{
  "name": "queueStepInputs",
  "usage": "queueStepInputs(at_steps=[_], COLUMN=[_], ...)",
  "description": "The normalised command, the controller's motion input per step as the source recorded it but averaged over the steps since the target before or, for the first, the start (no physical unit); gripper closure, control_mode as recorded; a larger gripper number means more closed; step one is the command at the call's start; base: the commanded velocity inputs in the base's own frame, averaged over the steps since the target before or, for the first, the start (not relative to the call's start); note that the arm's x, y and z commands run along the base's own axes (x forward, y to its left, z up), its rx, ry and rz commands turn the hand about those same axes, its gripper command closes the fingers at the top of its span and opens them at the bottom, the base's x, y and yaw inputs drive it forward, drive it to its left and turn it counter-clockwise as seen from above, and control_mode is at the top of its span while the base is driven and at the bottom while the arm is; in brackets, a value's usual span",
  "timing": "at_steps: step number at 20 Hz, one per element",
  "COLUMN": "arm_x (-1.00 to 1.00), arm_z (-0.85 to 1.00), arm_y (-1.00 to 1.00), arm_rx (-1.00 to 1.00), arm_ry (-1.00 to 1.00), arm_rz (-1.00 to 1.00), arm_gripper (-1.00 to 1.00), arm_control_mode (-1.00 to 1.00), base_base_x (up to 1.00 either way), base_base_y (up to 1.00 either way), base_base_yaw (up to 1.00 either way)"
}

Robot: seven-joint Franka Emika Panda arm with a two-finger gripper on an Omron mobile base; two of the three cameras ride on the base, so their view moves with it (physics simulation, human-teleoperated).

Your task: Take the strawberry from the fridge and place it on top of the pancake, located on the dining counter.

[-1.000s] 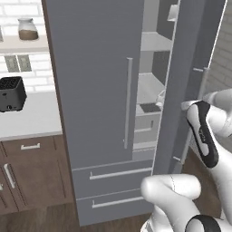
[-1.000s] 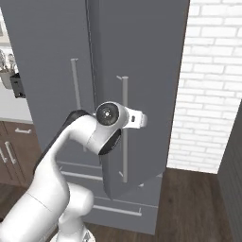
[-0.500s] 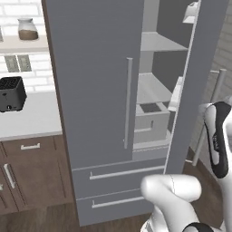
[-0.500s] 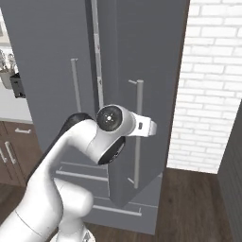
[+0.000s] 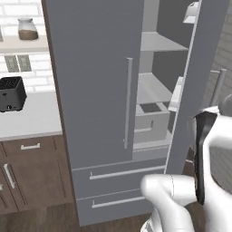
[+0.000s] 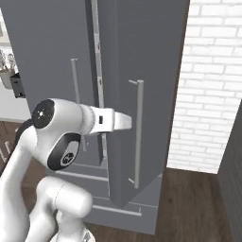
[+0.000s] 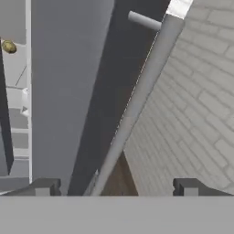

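Note:
The fridge (image 5: 95,90) is tall and matte grey, its left door closed and its right door (image 6: 142,71) swung partly open. Pale shelves and a drawer bin (image 5: 149,120) show inside. In the hand view my gripper (image 7: 116,187) is open, its fingertips (image 7: 45,186) set wide apart. The right door's silver bar handle (image 7: 137,98) runs up between them, touched by neither. My hand (image 6: 116,122) sits by that door's edge. The strawberry, the pancake and the dining counter are out of view.
A small yellowish-brown round item (image 7: 8,46) lies on a fridge shelf. A black toaster (image 5: 11,93) stands on the pale worktop (image 5: 31,120) left of the fridge, above dark wood cabinets (image 5: 27,176). A white brick wall (image 6: 212,85) rises to the right over wood floor (image 6: 194,203).
My gripper has gone from shut on the right door's handle to wide open, letting the handle go. The right door has swung further open.

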Motion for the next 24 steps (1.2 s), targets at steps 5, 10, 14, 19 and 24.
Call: queueStepInputs(at_steps=[5, 10, 14, 19, 24], arm_x=[-0.18, 0.02, 0.53, 0.64, 0.73], arm_z=[0.23, 0.15, 0.00, -0.14, -0.55], arm_y=[0.98, 0.87, 0.34, 0.05, 0.00], arm_rx=[-0.44, -0.38, -0.28, -0.11, -0.03], arm_ry=[0.17, 0.29, 0.46, 0.43, 0.12], arm_rz=[-0.07, -0.04, 0.00, 0.00, -0.02], arm_gripper=[-1.00, -1.00, -1.00, -1.00, -1.00], arm_control_mode=[-1.00, -1.00, -1.00, -1.00, -1.00], base_base_x=[0.00, 0.00, 0.00, 0.00, 0.00], base_base_y=[0.00, 0.00, 0.00, 0.00, 0.00], base_base_yaw=[0.00, 0.00, 0.00, 0.00, 0.00])
